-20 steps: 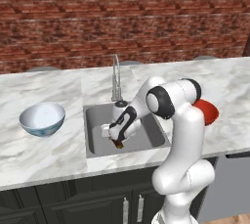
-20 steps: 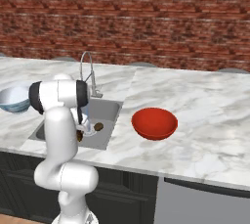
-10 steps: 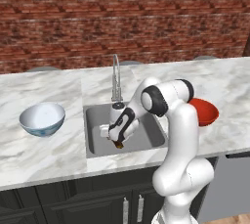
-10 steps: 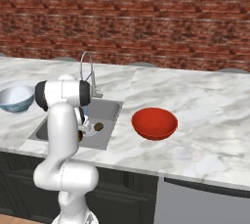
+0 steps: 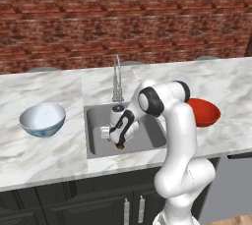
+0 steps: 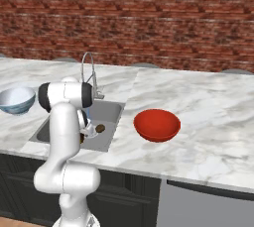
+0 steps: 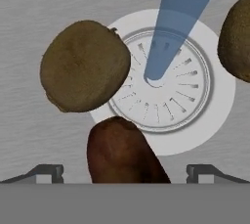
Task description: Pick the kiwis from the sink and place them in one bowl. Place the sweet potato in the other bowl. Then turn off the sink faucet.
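Hand view looks straight down into the sink (image 7: 29, 120): sweet potato (image 7: 124, 152) sits between the two spread fingers (image 7: 49, 171), nothing clamped. No writing or labels readable anywhere. One kiwi (image 7: 84, 65) lies just above the sweet potato, overlapping the drain (image 7: 166, 88) rim; second kiwi (image 7: 237, 37) cut off by the frame's right edge. Blue water stream (image 7: 176, 17) lands on the drain centre, between the two kiwis. Bare grey basin floor on the left side of this view.

Left base view: gripper (image 5: 119, 138) down inside the basin, close to the near wall; faucet (image 5: 117, 79) stands right behind it. White bowl (image 5: 43, 119) on the counter (image 5: 49, 155) left of the sink, red bowl (image 5: 201, 112) right of it behind the arm, open marble around both.
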{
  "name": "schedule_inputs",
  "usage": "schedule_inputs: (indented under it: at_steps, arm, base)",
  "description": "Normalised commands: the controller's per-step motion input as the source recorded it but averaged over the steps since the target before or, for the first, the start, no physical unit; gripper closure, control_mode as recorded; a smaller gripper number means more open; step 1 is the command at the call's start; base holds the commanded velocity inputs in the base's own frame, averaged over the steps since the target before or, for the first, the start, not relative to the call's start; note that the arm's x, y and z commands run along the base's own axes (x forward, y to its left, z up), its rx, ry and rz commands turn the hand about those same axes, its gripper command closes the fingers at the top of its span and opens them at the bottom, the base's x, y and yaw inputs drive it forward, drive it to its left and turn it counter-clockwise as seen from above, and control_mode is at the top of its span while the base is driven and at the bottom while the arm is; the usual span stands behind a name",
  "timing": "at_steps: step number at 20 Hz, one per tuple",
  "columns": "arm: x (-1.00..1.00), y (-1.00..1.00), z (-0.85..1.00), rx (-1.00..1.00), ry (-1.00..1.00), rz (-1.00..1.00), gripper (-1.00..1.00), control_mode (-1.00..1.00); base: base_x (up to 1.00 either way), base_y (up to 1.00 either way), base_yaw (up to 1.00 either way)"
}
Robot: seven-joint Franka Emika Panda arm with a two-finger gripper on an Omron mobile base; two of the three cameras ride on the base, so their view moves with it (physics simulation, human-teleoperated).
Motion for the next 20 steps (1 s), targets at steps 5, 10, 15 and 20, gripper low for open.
schedule_inputs:
  at_steps: [5,10,15,20]
  arm:
    - [0.03,0.00,-0.22,0.00,0.00,-0.02,-1.00,-1.00]
    - [0.00,0.00,-0.12,0.00,0.00,-0.01,1.00,-1.00]
    - [0.00,0.00,-0.01,0.00,0.00,0.00,1.00,-1.00]
    - [0.00,0.00,0.05,0.00,0.00,0.00,1.00,-1.00]
  base:
    - [0.00,0.00,0.00]
    - [0.00,0.00,0.00]
    - [0.00,0.00,0.00]
    - [0.00,0.00,0.00]
